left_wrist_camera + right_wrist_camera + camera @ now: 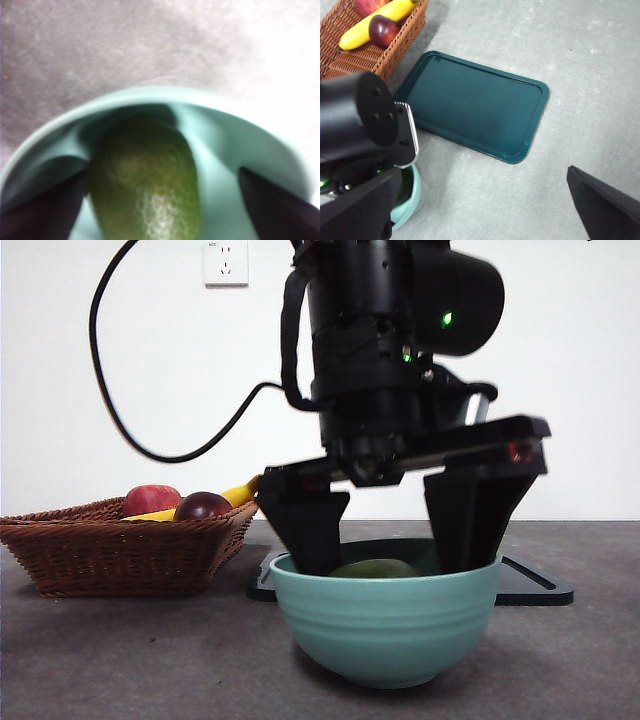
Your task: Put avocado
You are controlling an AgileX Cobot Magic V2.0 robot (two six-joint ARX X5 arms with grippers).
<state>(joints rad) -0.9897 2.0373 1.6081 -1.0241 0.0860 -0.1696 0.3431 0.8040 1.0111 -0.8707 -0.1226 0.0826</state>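
Teal bowl (386,625) sits nearest on the grey bench (120,660), and the avocado (375,569) lies inside it, only its top showing over the rim from the front. Left hand (386,540) reaches down into the bowl from above, jaws spread wide, one on each side of the avocado; in the left wrist view one jaw looks touching or nearly touching the fruit, the other is well apart from it against the bowl wall, so it is not gripped. Right hand (485,210) hangs high over the bench beside the bowl, jaws wide, holding nothing. Just behind the bowl lies a flat dark green tray (475,107). Further back and to the side of the bowl, next to the tray, a wicker basket (120,540) holds a red apple (150,499), a dark maroon fruit (203,506) and a banana (238,493).
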